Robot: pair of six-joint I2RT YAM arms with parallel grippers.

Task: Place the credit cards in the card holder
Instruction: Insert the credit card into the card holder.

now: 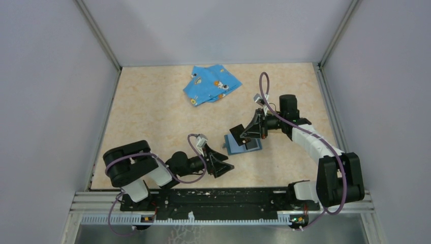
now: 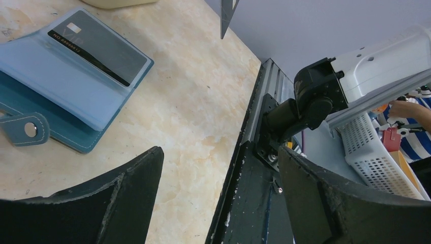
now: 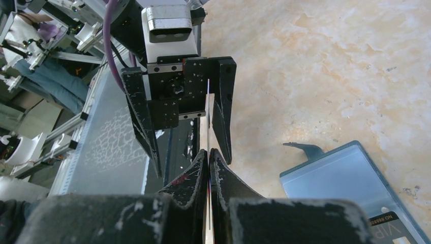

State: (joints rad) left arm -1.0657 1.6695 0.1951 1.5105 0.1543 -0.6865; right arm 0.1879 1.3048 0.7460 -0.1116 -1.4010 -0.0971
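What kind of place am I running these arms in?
Probably a robotics lab work cell: plain grey panels wall in a marble-pattern table with a mounting rail. Past the rail, the left wrist view shows a white perforated basket and a person.

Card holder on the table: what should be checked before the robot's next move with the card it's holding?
1. Card holder lies open on the table: ok.
2. First card sits in a slot: ok.
3. Right gripper shut on the held card: ok.
4. Left gripper open, empty, apart from the card holder: ok.
5. Held card lined up with a free slot: cannot tell.
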